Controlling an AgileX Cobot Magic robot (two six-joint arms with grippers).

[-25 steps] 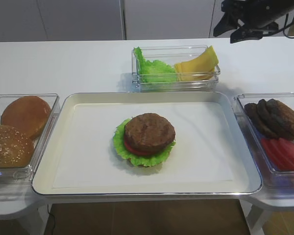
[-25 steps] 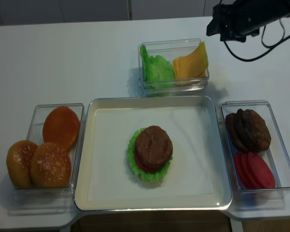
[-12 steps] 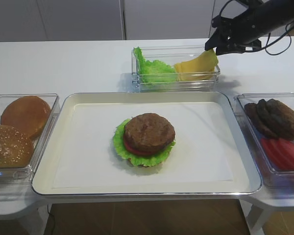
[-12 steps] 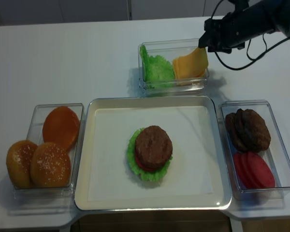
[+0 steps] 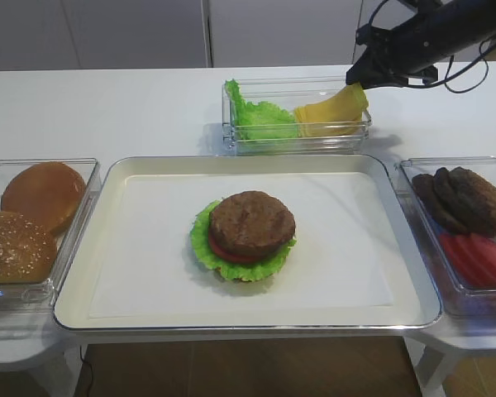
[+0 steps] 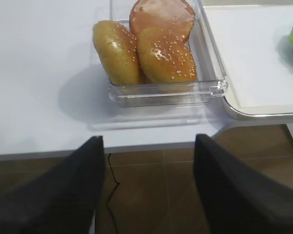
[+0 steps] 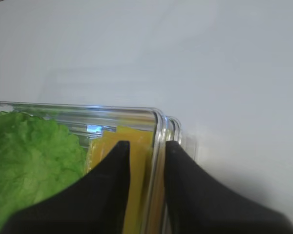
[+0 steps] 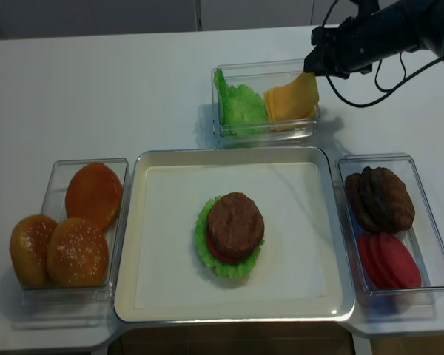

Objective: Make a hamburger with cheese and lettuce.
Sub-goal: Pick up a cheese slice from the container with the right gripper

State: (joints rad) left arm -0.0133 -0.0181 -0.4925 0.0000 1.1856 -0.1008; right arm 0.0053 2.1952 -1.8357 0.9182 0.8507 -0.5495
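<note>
1. At the back of the table, the cheese (image 5: 331, 112) is leaning in the right half of a clear box (image 5: 298, 145), with lettuce (image 5: 256, 116) filling the left half.
2. The right gripper (image 5: 355, 79) is reaching down onto the top edge of the cheese. In the wrist view its jaws are standing narrowly apart, and both a strip of yellow slice and the box's end wall are showing in the gap. I cannot tell whether it is pinching the cheese, the wall too, or neither yet.
3. The left gripper (image 6: 147, 139) is hanging wide and empty off the table's front edge, near the buns (image 6: 161, 48).
4. The hamburger (image 5: 250, 236) is sitting mid-tray (image 5: 231, 325), patty uppermost and waiting for its slice.
5. My judgement is that the cheese is going to handle as light, thin and floppy. It is probably smooth enough to slip, and it may cling to the slices behind it.
6. The raised top edge is looking like the best place to take hold. The pinch should stay well clear of the box wall, so that only one slice is lifting.
7. No brand, label or readable writing is showing in any view.
</note>
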